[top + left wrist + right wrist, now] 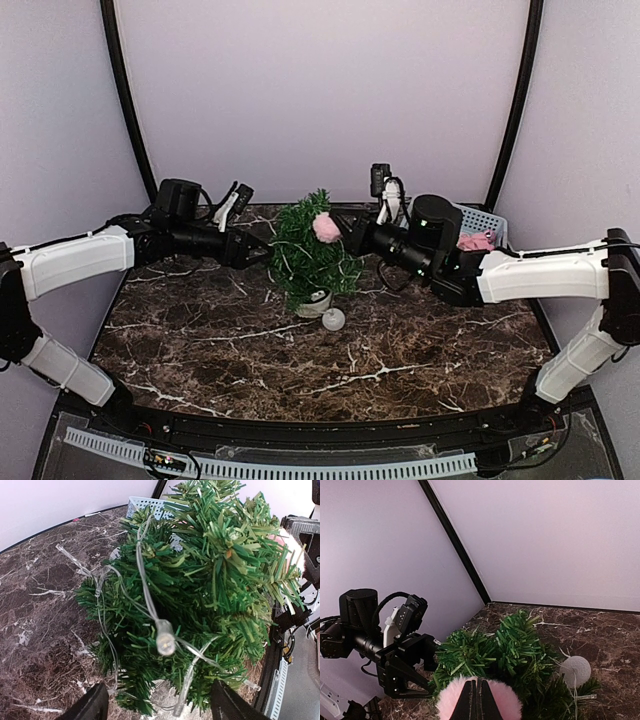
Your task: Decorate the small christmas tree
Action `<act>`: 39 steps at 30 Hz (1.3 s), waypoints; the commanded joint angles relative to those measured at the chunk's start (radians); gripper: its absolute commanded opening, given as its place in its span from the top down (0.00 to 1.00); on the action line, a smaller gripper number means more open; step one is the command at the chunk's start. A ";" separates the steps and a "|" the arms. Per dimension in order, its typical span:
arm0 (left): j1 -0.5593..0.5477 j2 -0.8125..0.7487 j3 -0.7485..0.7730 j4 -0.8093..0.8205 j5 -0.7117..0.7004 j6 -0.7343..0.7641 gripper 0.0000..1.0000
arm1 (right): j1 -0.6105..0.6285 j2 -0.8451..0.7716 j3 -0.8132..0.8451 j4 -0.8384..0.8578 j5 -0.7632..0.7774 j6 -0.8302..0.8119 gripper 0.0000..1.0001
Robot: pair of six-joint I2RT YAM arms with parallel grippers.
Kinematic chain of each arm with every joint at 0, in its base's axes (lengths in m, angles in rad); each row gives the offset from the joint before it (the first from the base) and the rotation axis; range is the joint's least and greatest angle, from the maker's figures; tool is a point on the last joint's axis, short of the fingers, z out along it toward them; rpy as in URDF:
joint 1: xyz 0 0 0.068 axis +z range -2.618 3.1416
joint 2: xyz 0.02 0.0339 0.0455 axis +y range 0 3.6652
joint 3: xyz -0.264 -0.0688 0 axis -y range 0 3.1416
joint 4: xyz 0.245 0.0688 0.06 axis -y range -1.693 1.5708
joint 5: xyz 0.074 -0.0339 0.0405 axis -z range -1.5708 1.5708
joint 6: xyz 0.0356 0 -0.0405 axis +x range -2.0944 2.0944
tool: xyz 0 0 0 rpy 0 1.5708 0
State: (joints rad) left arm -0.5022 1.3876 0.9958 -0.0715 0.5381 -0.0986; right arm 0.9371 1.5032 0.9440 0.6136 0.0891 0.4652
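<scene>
- Small christmas tree (312,258) stands upright in its white pot (318,301), mid-table, toward the back, between the two arms.
- Table (200,340) has a dark marble-look top.
- Left pincer (258,252) is at the tree's left side, fingers (92,706) spread wide. Branch tips are just ahead of the gap and nothing is pinched.
- Right pincer (338,233) is at the upper right of the tree, fingers pressed together on a pink pompom (326,228). The pompom is touching the top branches.
- Clear light string (142,580) is draped over the tree's left face, with one bulb (165,643) hanging mid-tree.
- White ball (333,319) lies on the table just beside the pot, on the near side.
- Blue basket (487,222) sits at the back right, behind the right arm, with something pink (474,242) inside. Can't tell what it is.
</scene>
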 commanded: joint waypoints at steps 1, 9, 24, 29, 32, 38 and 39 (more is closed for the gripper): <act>-0.001 0.010 0.010 0.001 0.017 -0.006 0.31 | 0.006 0.002 -0.024 0.060 0.066 0.009 1.00; -0.005 0.030 0.011 0.010 0.046 -0.007 0.37 | 0.006 0.054 -0.003 0.060 0.063 0.008 1.00; -0.028 0.030 0.009 0.027 0.081 0.004 0.36 | 0.026 0.127 0.038 0.020 0.065 0.004 1.00; -0.030 0.012 0.005 0.023 0.043 0.006 0.36 | 0.026 0.112 0.039 0.009 0.064 0.007 1.00; -0.029 -0.011 -0.001 0.026 0.008 0.010 0.34 | 0.026 0.080 0.039 -0.009 0.067 0.003 0.99; -0.029 -0.057 -0.009 0.016 -0.073 0.026 0.28 | 0.026 0.012 0.043 -0.055 0.017 -0.024 0.78; -0.029 -0.063 -0.010 0.015 -0.092 0.028 0.27 | 0.026 0.000 0.042 -0.066 0.017 -0.027 0.75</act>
State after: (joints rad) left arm -0.5266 1.3884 0.9955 -0.0666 0.5137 -0.0917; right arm 0.9531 1.5669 0.9676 0.5804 0.1303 0.4595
